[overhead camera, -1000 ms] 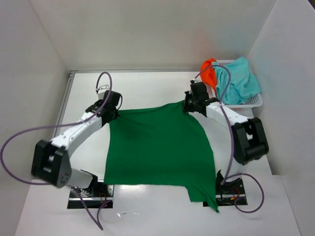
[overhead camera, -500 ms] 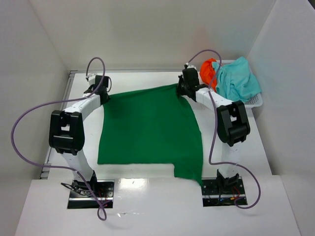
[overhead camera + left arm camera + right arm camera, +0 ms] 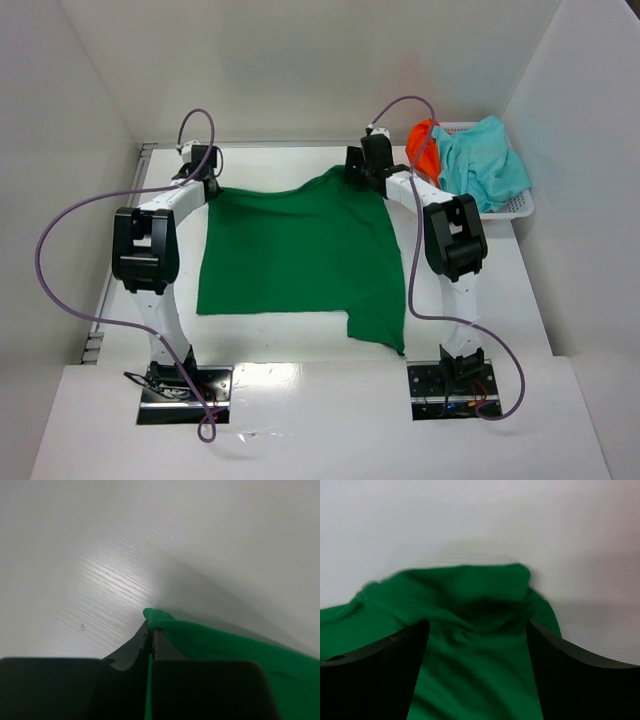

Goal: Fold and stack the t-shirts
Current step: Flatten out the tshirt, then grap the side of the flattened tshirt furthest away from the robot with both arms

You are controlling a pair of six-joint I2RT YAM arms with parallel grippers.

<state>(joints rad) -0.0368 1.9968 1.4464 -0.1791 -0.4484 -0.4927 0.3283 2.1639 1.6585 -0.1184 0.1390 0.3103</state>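
Top view: we see the green t-shirt (image 3: pixel 300 250) spread unfolded on the bench (image 3: pixel 270 165), the teal t-shirt (image 3: pixel 488 160) and orange t-shirt (image 3: pixel 424 148) in the basket (image 3: pixel 515 208), nothing stacked; left wrist: left claw (image 3: pixel 151 630) pinching a green corner; right wrist: right claw (image 3: pixel 475 635) spread over bunched green cloth.

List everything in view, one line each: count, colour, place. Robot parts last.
green t-shirt: one, dark green, spread flat on the middle of the table
teal t-shirt: one, light teal, heaped in the basket
orange t-shirt: one, bright orange, at the basket's left end
basket: one, white mesh, far right corner
table: one, white, under everything
cables: two, purple, one looping along each arm
left gripper: one, black, shut on the green t-shirt's far left corner
right gripper: one, black, open, cloth of the far right corner between its fingers
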